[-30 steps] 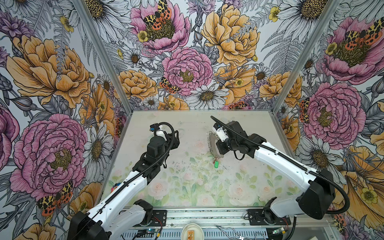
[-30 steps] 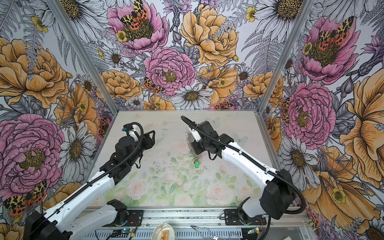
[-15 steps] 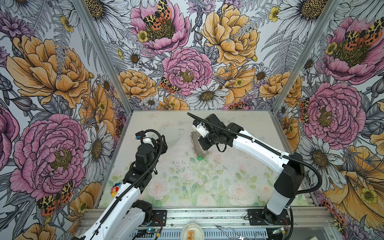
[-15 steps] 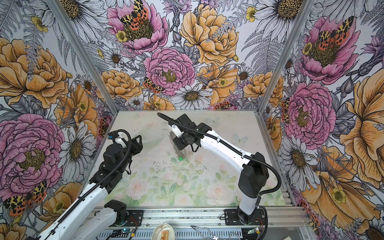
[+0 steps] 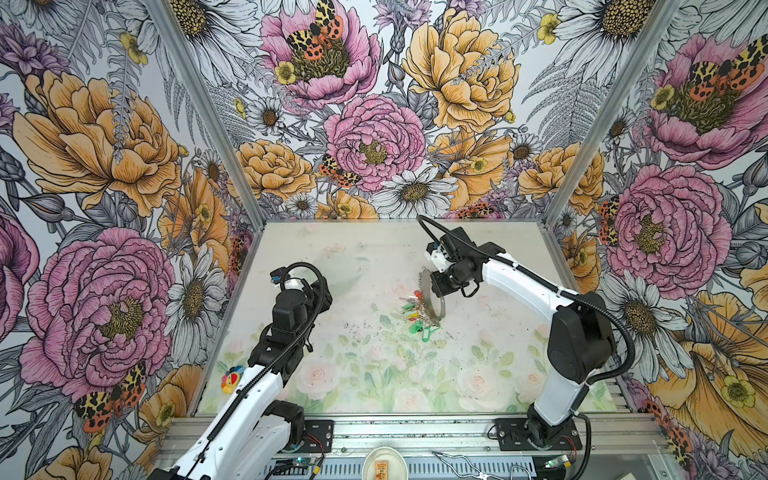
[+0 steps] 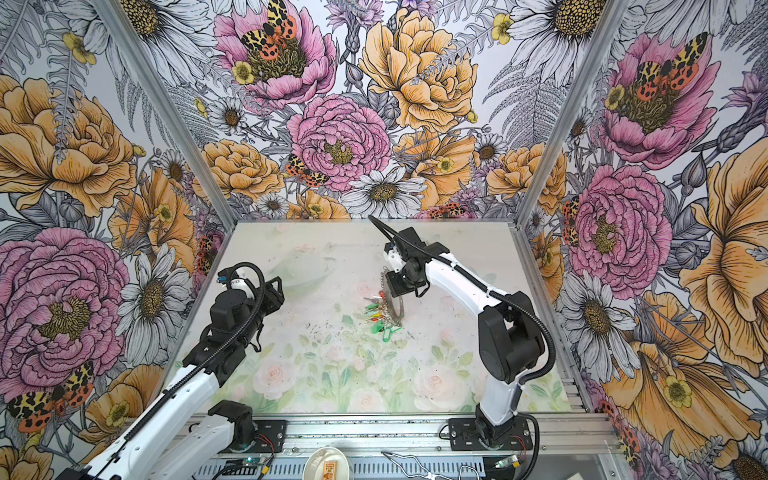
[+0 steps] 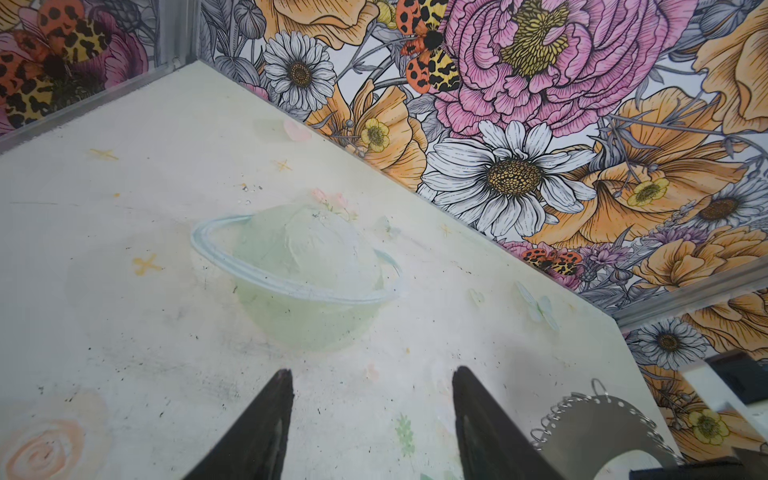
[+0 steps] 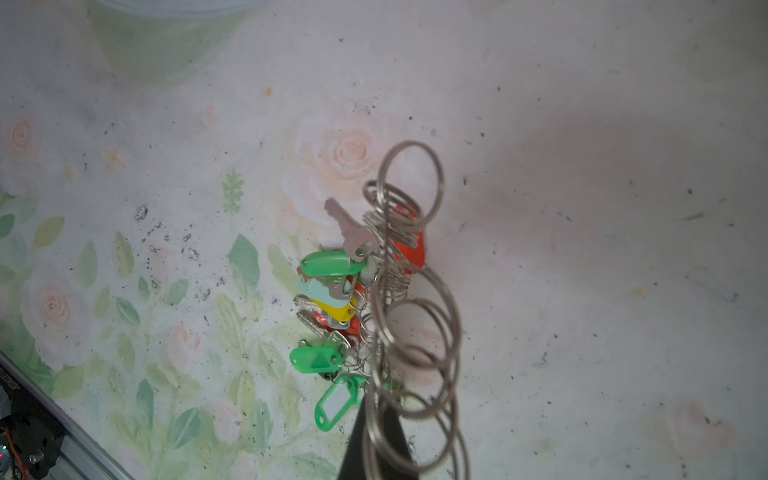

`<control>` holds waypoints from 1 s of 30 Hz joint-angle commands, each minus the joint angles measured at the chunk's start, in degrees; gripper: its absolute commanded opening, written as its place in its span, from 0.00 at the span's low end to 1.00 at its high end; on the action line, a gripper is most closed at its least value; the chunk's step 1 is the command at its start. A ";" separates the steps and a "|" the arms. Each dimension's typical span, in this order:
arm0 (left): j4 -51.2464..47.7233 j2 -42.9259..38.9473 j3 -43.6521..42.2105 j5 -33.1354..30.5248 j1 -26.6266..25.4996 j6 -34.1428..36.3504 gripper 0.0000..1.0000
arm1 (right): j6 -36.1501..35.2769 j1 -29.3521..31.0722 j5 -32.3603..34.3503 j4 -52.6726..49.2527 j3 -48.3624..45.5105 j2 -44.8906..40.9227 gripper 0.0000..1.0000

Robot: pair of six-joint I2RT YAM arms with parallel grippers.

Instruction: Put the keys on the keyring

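My right gripper [image 5: 437,286] [image 6: 395,286] is shut on the top edge of the keyring [image 5: 439,309] [image 6: 400,307], holding it upright on edge over the middle of the mat. The keys [image 5: 414,312] [image 6: 375,313], with green, red and yellow heads, bunch at the ring's lower left side on small split rings. In the right wrist view the gripper [image 8: 374,415] pinches the ring among the split rings [image 8: 415,332], with the keys [image 8: 328,299] beside them. My left gripper [image 5: 321,289] [image 7: 372,386] is open and empty, well left of the keyring [image 7: 582,424].
Flower-printed walls close the mat on three sides. A metal rail [image 5: 395,432] runs along the front, with a small white dish [image 5: 384,463] below it. A faint printed planet [image 7: 299,270] lies flat on the mat ahead of the left gripper.
The right gripper swung left with the keyring, then came back right. The left gripper drew back toward the left and its jaws stand slightly wider.
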 commanded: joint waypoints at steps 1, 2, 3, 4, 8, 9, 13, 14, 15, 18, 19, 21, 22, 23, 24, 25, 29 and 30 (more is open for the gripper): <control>2.08 0.40 -0.58 1.99 0.46 -0.47 0.63 | 0.74 -2.07 -3.15 1.23 -1.64 -0.67 0.00; 2.09 0.58 -0.58 2.06 0.50 -0.45 0.64 | 1.00 -3.31 -3.36 1.37 -2.46 -0.63 0.00; 2.05 0.76 -0.58 2.12 0.48 -0.40 0.64 | 1.27 -4.56 -3.95 1.78 -3.38 -0.82 0.00; 2.05 0.91 -0.49 2.24 0.46 -0.33 0.64 | 1.48 -5.48 -4.14 2.15 -4.09 -1.02 0.00; 2.04 1.64 -0.42 2.64 0.49 -0.54 0.65 | 3.76 -9.13 -0.77 3.72 -7.50 -3.07 0.00; 2.04 1.74 -0.40 2.64 0.42 -0.60 0.65 | 4.48 -10.27 -0.33 4.06 -8.57 -3.85 0.01; 2.07 2.32 -0.24 2.45 0.47 -0.50 0.66 | 5.69 -12.28 3.15 4.94 -13.24 -6.96 0.07; 2.20 2.57 -0.16 2.41 0.47 -0.33 0.66 | 6.07 -12.52 4.32 5.03 -14.53 -7.89 0.10; 2.14 2.92 -0.06 2.28 0.51 -0.13 0.66 | 6.34 -12.57 5.54 5.19 -15.80 -8.97 0.17; 1.99 4.34 0.54 1.91 0.46 0.99 0.67 | 6.38 -12.76 10.94 5.80 -19.08 -13.51 0.29; 1.81 4.83 0.85 1.63 0.51 1.48 0.67 | 6.49 -12.84 13.22 5.90 -19.88 -15.11 0.31; 0.98 6.19 1.92 0.30 0.49 2.69 0.68 | 6.50 -13.23 18.11 5.82 -21.09 -19.03 0.40; 0.58 6.84 2.54 0.19 0.46 3.41 0.69 | 6.23 -13.36 19.80 5.81 -21.49 -20.66 0.44; 0.21 7.63 3.20 -2.01 0.47 4.18 0.73 | 5.86 -13.53 22.01 5.83 -21.77 -22.51 0.46; -0.01 8.34 3.68 -3.30 0.42 4.97 0.77 | 5.48 -13.58 24.25 5.90 -21.85 -24.03 0.48; -0.16 8.87 4.10 -4.46 0.38 5.59 0.80 | 5.23 -13.69 26.53 5.89 -21.83 -25.18 0.49; 0.41 10.89 4.82 -12.29 0.38 9.37 0.99 | 4.91 -14.06 33.21 8.34 -21.85 -29.13 0.54; 0.72 11.29 4.80 -15.31 0.37 10.54 0.99 | 4.91 -14.22 34.46 9.73 -22.15 -29.96 0.54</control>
